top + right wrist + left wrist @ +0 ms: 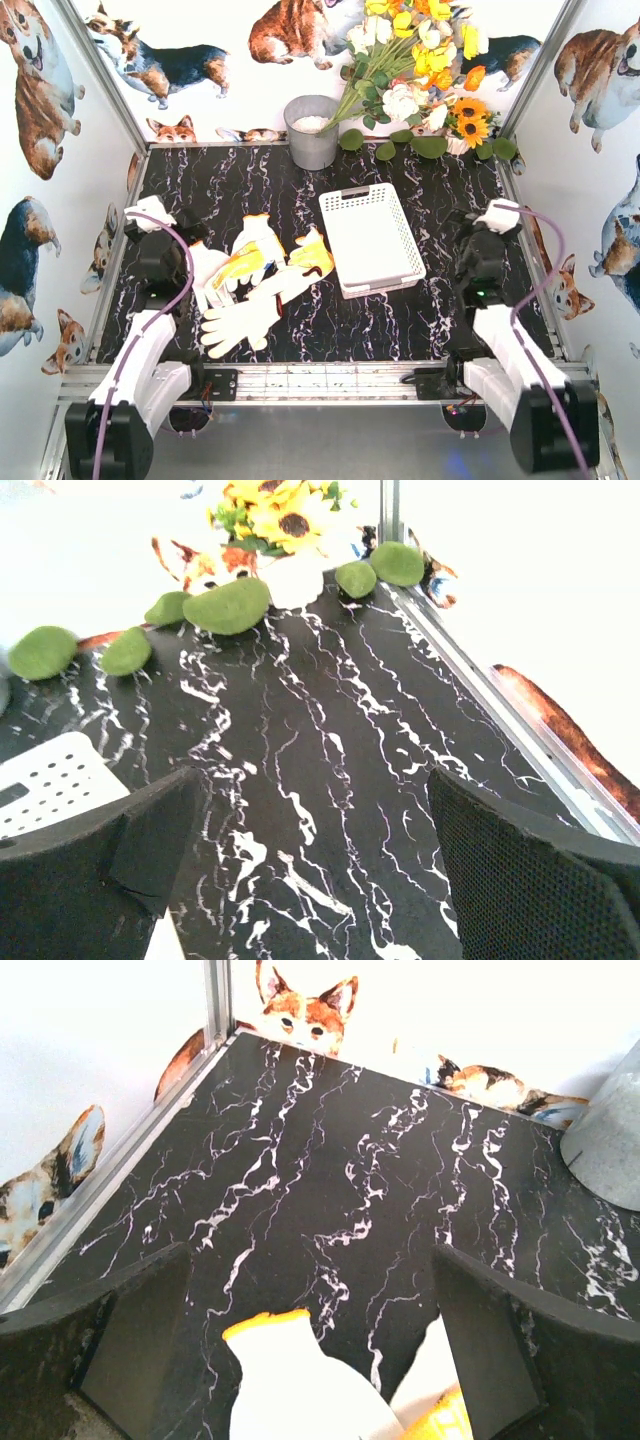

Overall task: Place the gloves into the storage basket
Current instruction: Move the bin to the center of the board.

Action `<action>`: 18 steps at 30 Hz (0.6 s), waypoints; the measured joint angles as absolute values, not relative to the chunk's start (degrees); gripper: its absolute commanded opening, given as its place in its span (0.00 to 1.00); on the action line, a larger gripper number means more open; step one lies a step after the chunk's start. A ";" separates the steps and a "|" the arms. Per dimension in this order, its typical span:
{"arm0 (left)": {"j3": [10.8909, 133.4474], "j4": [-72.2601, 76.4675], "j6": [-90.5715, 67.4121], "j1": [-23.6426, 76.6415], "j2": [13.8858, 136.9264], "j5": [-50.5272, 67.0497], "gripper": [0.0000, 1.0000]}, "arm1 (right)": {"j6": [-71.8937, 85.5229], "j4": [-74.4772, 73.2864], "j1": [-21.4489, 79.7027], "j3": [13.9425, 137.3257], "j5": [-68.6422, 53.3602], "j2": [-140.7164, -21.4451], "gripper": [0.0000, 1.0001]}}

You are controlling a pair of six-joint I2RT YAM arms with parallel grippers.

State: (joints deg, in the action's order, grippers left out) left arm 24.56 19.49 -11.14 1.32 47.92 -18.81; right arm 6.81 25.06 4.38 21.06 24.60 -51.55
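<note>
Top view: black marble-patterned table [420,320] walled by panels printed with dogs. The gloves [255,280], cream-white with yellow-orange patches on some, lie in a loose overlapping heap on the table's left half, toward the near edge, all outside the storage basket [375,240]. The basket sits at the table's middle, slightly skewed, with the nearest glove just beside its left wall. A grey bucket [312,130] and a bunch of artificial flowers [415,60] stand along the far edge.

Left wrist view: the left gripper [310,1255] hangs by the left edge with its jaws wide apart, gripping nothing; a glove cuff [290,1380] lies below, between them.

Right wrist view: the right gripper [312,780], near the right edge, is likewise spread and holds nothing.
</note>
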 measured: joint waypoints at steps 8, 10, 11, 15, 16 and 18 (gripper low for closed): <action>36.05 2.81 -12.08 1.32 42.98 -17.67 1.00 | 12.71 -1.13 3.73 31.59 17.32 -39.83 0.96; 39.62 -2.00 -12.01 1.32 43.00 -16.21 1.00 | 14.15 -8.01 3.73 35.22 13.56 -39.09 0.93; 41.41 -4.75 -11.99 1.32 43.11 -15.33 1.00 | 15.27 -11.94 3.75 37.58 11.33 -39.09 0.92; 48.03 -14.74 -12.43 1.32 44.56 -10.48 1.00 | 18.79 -24.18 4.29 45.56 3.88 -39.46 0.89; 49.47 -16.97 -12.71 1.41 45.21 -9.06 1.00 | 19.92 -27.14 4.97 47.37 2.37 -39.48 0.89; 52.16 -21.10 -13.13 1.76 46.78 -6.68 1.00 | 21.50 -31.97 7.25 50.17 0.16 -39.55 0.88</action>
State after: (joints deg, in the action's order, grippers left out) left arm 52.16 -21.10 -13.13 1.76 46.78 -6.68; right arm 21.50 -31.97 7.25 50.17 0.16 -39.55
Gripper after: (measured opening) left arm 0.994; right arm 0.894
